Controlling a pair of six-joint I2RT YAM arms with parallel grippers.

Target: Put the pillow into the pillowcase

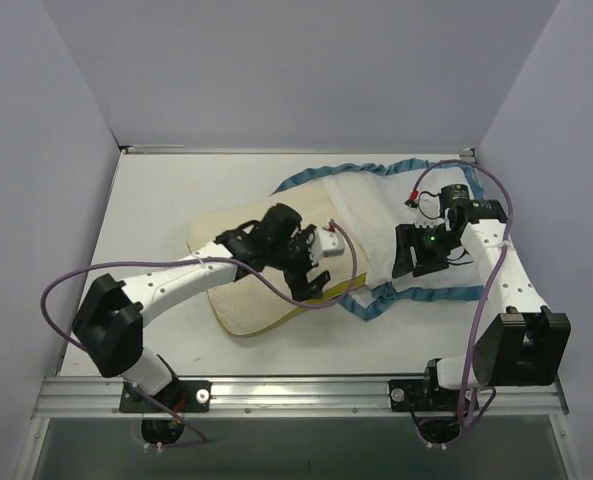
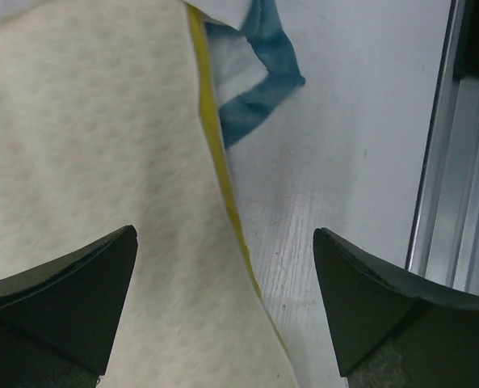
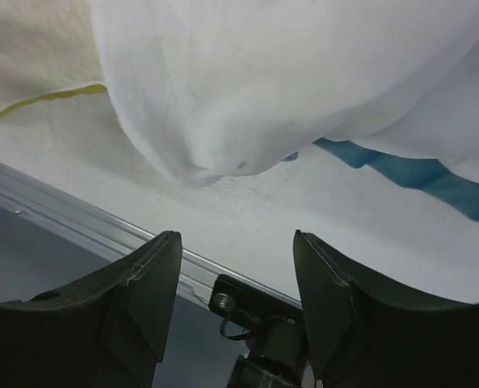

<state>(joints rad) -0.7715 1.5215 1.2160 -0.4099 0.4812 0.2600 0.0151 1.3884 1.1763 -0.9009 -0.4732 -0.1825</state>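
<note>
Found the pillow [image 1: 238, 300] flat on the table [image 1: 166, 200], cream face up, olive-yellow band [image 2: 215, 153] along its near edge. Found the pillowcase [image 1: 376, 215] spread to the pillow's right and behind it, white inside showing, teal trim [image 2: 263, 89] round the border, mouth overlapping the pillow's right end. Judged only partly inserted: most of the pillow bare, left of the cover.

Located the left gripper [image 1: 314, 283] over the pillow's near right corner, fingers wide, gripping nothing, straddling the yellow edge. Judged placed so to take that edge or to push the pillow rightward into the mouth. Located the right gripper [image 1: 421, 262] right of the pillow, above the pillowcase, fingers likewise parted, nothing between. Judged stationed there to lift or hold the mouth open.

Compared views.
- **Top external:** whole layout, both arms, extent of overlap; finger spread not readable.
- **Left wrist:** one finger over cream foam, the other over bare table, trim just beyond the pillow's corner, rail [image 2: 457, 162] nearward of the pillow.
- **Right wrist:** a white fold [image 3: 223, 121] bulging ahead of the fingers, the pillow's yellow edge beyond it. Fold raised or merely heaped: cannot tell.
</note>
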